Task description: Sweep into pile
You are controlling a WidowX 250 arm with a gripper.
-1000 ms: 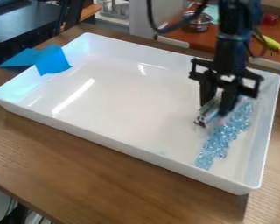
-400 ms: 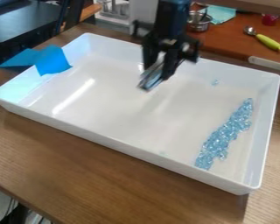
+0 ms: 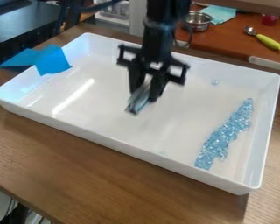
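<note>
Gripper (image 3: 145, 92): clamped on silvery tool (image 3: 138, 100), above mid-tray (image 3: 136, 151). Blue bits (image 3: 223, 134): band nr tray's short wall, 1 stray (image 3: 215, 82) nr far wall. Prob. light, hard, slippery; push, don't pinch. Best hold: tool's top end.

Clock positions from view centre. 1 o'clock: steel bowl (image 3: 197, 21), pale aqua cloth (image 3: 219, 14) just beside it, both on reddish-brown rear counter (image 3: 224, 40). Toward 2: red cup (image 3: 270, 20); nearer, a spoon with yellow-green handle (image 3: 268, 42). 10: blue folded sheet (image 3: 51, 61). Between 10 and 11: black tabletop (image 3: 25, 28).
</note>
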